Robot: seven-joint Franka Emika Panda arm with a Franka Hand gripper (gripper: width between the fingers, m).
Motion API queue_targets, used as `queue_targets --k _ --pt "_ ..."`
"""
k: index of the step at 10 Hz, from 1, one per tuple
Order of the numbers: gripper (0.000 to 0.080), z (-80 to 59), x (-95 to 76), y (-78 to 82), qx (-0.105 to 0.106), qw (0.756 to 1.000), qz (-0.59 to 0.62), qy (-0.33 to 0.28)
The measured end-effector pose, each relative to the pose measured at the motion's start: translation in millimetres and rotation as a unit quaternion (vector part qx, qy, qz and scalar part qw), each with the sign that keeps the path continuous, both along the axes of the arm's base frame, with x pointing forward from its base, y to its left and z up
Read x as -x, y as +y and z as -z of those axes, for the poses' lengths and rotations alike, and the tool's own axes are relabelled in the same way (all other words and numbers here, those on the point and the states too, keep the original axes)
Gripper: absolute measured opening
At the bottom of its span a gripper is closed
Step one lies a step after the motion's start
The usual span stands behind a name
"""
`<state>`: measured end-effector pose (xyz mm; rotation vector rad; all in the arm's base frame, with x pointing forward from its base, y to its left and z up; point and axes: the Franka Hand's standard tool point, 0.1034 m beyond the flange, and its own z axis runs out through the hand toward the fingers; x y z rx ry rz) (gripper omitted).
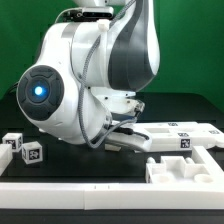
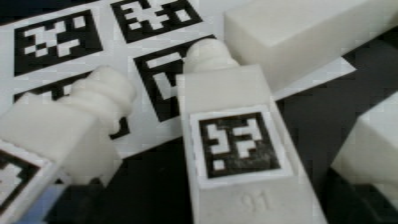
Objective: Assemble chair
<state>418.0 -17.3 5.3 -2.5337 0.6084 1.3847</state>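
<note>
The chair is in loose white pieces. In the wrist view a chunky white leg (image 2: 231, 130) with a black-and-white tag lies straight under the hand, between the jaws, and a second leg (image 2: 75, 128) lies beside it. My gripper (image 1: 127, 141) is low over the table in the exterior view and stands open; the fingers themselves barely show in the wrist view. A flat tagged panel (image 1: 183, 134) lies toward the exterior view's right, with a notched white piece (image 1: 186, 170) in front of it.
The marker board (image 2: 89, 40) lies beside the legs. Two small tagged white blocks (image 1: 12, 143) (image 1: 33, 153) sit at the exterior view's left. A white border rail (image 1: 70, 187) runs along the front. The arm's bulky body (image 1: 80, 85) hides the table's middle.
</note>
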Motion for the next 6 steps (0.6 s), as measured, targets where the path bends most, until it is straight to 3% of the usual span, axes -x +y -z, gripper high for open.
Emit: queue_targets --k 1,2,3,4,5,6 --pt "0.0452 0.7 -1.1 -0.3 0.001 1.000 0.000 -0.003" --pt "0.0452 1.9 -3.7 -0.6 0.005 1.000 -0.001 -0.013" --pt "0.0282 -0.8 -5.7 -1.6 0.003 1.000 0.000 -0.011" --pt "0.0284 -9.1 -18.6 -5.0 0.002 1.000 0.000 -0.019" --pt "0.0284 -17.7 -40.8 -8.1 0.013 0.998 -0.003 -0.063" --pt "0.0284 -36.7 -57.0 -5.1 0.019 0.995 -0.006 -0.099"
